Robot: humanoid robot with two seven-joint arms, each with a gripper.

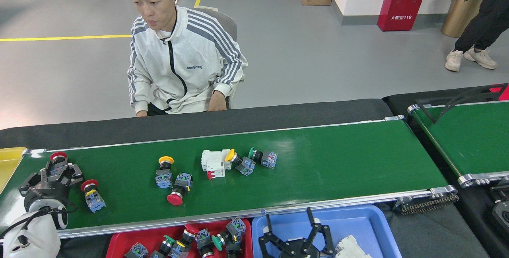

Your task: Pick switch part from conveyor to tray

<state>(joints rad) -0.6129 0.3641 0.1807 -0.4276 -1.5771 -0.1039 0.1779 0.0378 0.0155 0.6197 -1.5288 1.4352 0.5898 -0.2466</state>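
Grey factory floor; seated person (pixel 183 57) behind the conveyor (pixel 338 162).

Left gripper (pixel 55 172): on the belt's left end, fingers around a red-capped switch part (pixel 58 160); grip cannot be confirmed.

Belt, left to right: red switch (pixel 91 194), yellow-and-red pair (pixel 170 178), white breaker (pixel 214 163), yellow and green switches (pixel 254 158).

Red tray (pixel 119 242): several switch parts.

Right gripper (pixel 296 234): fingers spread, empty, over the blue tray (pixel 377 226).
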